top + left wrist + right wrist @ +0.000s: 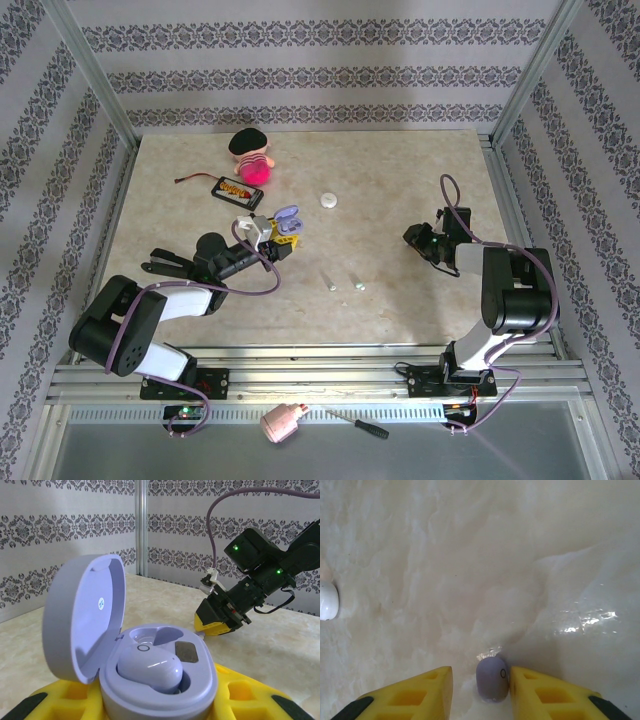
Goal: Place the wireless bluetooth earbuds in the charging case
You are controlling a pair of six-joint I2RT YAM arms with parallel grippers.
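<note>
My left gripper [280, 236] is shut on an open lilac charging case [160, 680], also seen from above [287, 218]. Its lid [82, 615] stands up on the left. One lilac earbud [149, 667] sits in the near socket, and the socket behind it [145, 636] is empty. A second lilac earbud [492, 679] lies on the table between my right gripper's [481, 682] yellow fingers. It touches the right finger [540, 692], with a gap to the left one. That gripper [418, 240] is open, low at the table's right. Two small clear tube-like things with pale ends lie mid-table.
A small white rounded piece [328, 200] rests behind the middle, and the pale end of one tube-like thing appears at the left edge of the right wrist view [327, 600]. A doll [252, 155] and a dark flat device [238, 191] sit at the back left. A screwdriver [358, 424] lies below the table's front rail.
</note>
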